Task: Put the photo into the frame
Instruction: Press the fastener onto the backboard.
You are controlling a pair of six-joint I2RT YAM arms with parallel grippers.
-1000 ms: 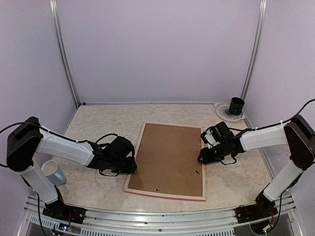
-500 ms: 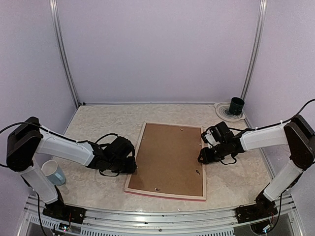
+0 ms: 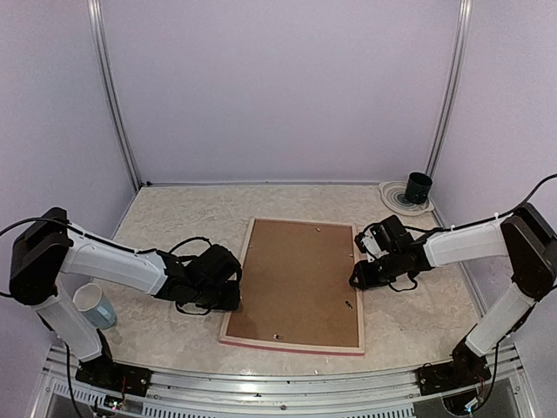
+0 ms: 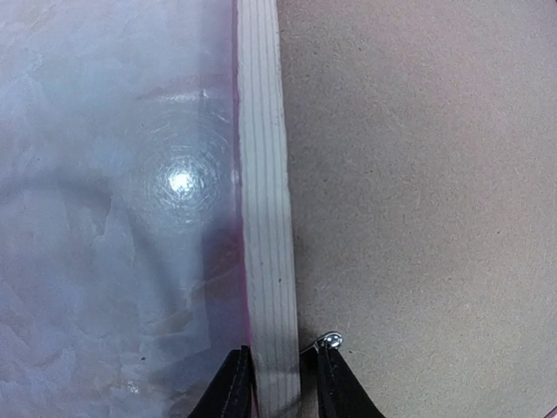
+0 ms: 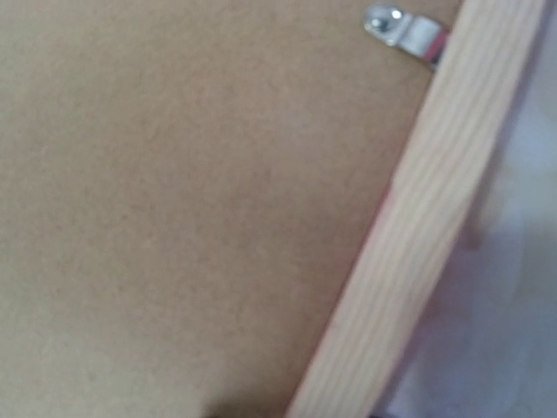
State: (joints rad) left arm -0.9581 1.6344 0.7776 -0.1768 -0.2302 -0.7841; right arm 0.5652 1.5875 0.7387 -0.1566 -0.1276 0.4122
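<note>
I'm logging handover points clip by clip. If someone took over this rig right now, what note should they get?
Grippers: the left gripper stands astride the frame at its left rail, one fingertip by a metal tab; whether it is clamped is unclear. The right gripper is at the right rail; its jaws are not shown.
Things: the frame lies face down on the table, with the backing board seated in it. The photo shows in no view.
Done: the board appears to be in.
Left: check that the photo is beneath it, then probably turn the tabs.
</note>
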